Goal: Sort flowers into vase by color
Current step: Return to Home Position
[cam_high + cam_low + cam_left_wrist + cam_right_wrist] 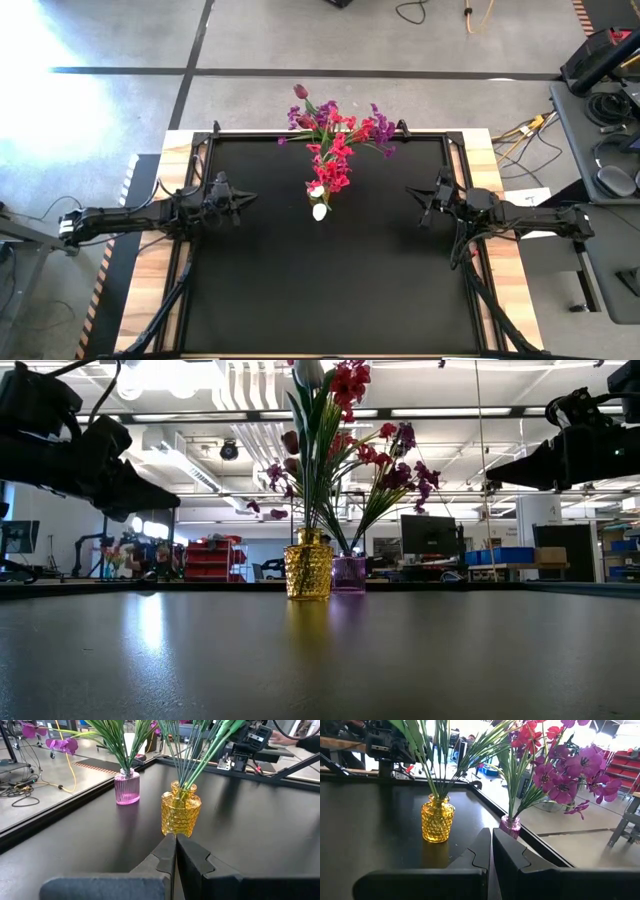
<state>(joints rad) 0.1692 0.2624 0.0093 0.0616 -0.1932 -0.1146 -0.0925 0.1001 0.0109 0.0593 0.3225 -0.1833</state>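
A yellow glass vase [181, 815] stands on the black table [330, 290] near its far middle and holds red-pink flowers [332, 165] and a white bloom [319, 211]. Just behind it, at the far edge, a pink glass vase [127, 788] holds purple flowers [570, 775]. The stems stick into the vase mouths and fan out above. My left gripper [250, 197] hovers shut at the table's left, pointing toward the vases. My right gripper [412, 192] hovers shut at the table's right, also pointing at them. Neither touches anything.
The table has a raised black frame [330, 134] along its edges and wooden side boards [500, 170]. Wide bare tabletop lies between the vases and the near edge. Cables [520, 130] and equipment stand on the floor beyond the table.
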